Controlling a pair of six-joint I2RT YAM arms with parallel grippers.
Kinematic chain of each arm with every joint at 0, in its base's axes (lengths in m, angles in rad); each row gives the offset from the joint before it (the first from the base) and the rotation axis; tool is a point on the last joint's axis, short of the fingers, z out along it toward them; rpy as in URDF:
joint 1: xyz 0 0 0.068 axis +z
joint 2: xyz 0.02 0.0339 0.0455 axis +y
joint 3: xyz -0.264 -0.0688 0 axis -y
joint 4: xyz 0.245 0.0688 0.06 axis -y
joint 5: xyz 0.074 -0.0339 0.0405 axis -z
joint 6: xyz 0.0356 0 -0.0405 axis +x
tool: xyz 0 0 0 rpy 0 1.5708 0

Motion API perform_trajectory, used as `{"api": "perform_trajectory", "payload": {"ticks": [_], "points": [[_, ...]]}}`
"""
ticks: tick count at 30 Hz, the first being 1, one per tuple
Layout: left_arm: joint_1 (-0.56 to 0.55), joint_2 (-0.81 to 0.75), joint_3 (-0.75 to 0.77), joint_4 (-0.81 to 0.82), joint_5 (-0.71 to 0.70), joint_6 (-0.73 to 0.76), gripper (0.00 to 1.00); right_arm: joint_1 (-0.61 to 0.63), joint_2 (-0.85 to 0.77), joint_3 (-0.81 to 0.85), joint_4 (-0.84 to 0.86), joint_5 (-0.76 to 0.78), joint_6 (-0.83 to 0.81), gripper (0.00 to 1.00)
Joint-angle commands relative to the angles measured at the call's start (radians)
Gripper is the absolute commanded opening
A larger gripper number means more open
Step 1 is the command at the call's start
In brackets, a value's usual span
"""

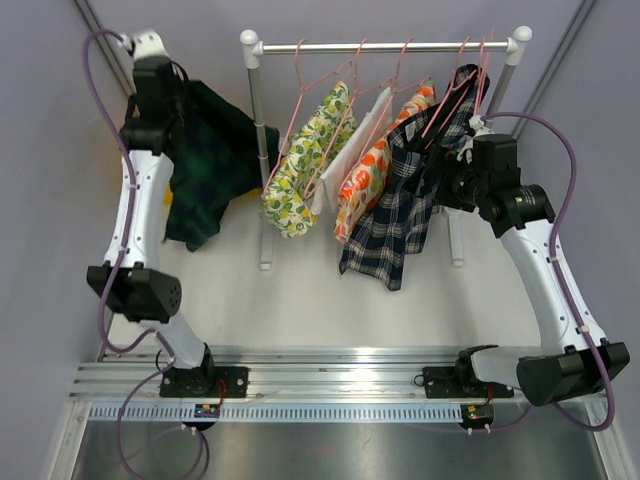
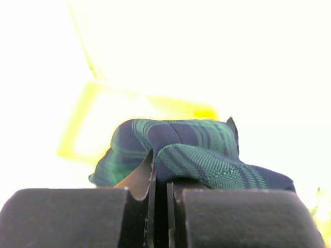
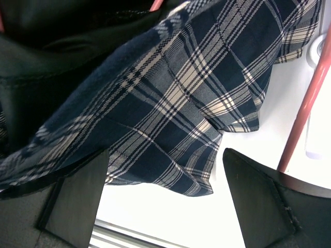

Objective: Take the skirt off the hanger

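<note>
While the left tool (image 2: 160, 199) was clamped almost closed on a fold of the green tartan skirt (image 1: 215, 160), that skirt hung from it at 10 o'clock in the top view, beside the rail's (image 1: 385, 46) left post, over the worktop (image 1: 300, 300). Right tool (image 3: 170, 206) at 2 o'clock: wide open, holding nothing, its 2 fingers (image 3: 77, 201) just under the navy check skirt (image 3: 207, 93), next to a pink hanger (image 3: 305, 108).

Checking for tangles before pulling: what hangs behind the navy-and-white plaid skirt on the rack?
The black cloth against the plaid skirt is its own lining, with a pink hanger beside it. Where the skirt attaches to its hanger is covered.
</note>
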Motion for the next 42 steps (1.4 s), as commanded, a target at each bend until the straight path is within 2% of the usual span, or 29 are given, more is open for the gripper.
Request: {"api": "perform_trajectory", "payload": {"ticks": [1,3,7,8,10,12,14,17,23,27,32,38,42], "points": [[0.049,0.239,0.412,-0.079,-0.111,0.075,0.0,0.005,0.01,0.001,0.043,-0.011,-0.003,0.99],[0.064,0.356,0.614,-0.119,-0.13,0.089,0.0,0.005,0.011,-0.005,0.043,-0.011,-0.003,0.99],[0.119,0.376,0.448,0.132,-0.089,0.055,0.01,0.005,0.017,-0.016,0.047,-0.014,-0.002,0.99],[0.119,0.403,0.463,0.158,-0.098,0.065,0.16,0.005,0.019,-0.017,0.049,-0.016,-0.002,1.0],[0.118,0.468,0.505,0.149,-0.101,0.086,0.39,0.006,0.022,-0.016,0.047,-0.017,-0.002,0.99],[0.118,0.493,0.452,0.175,-0.079,0.091,0.67,0.006,0.02,-0.017,0.047,-0.011,-0.002,1.0],[0.118,0.504,0.447,0.122,-0.087,0.063,0.99,0.005,0.016,-0.017,0.055,-0.005,0.0,0.99],[0.113,0.467,0.434,0.036,-0.075,0.016,0.99,0.006,-0.004,-0.008,0.072,-0.008,0.001,0.99],[0.081,0.176,0.141,0.04,-0.037,-0.043,0.99,0.006,-0.07,0.073,0.144,-0.083,0.043,0.99],[0.025,0.043,0.012,-0.015,0.002,-0.034,0.99,0.005,-0.06,0.185,0.104,-0.125,0.069,1.0],[-0.026,-0.168,-0.251,-0.015,0.046,-0.006,0.99,0.006,-0.052,0.285,0.067,-0.119,0.074,1.0],[-0.071,-0.434,-0.5,-0.038,0.112,-0.012,0.99,0.005,0.042,0.423,0.087,-0.07,0.066,0.99],[-0.081,-0.603,-0.661,-0.052,0.134,-0.023,0.99,0.006,0.175,0.53,0.074,-0.007,0.026,0.99]]}}
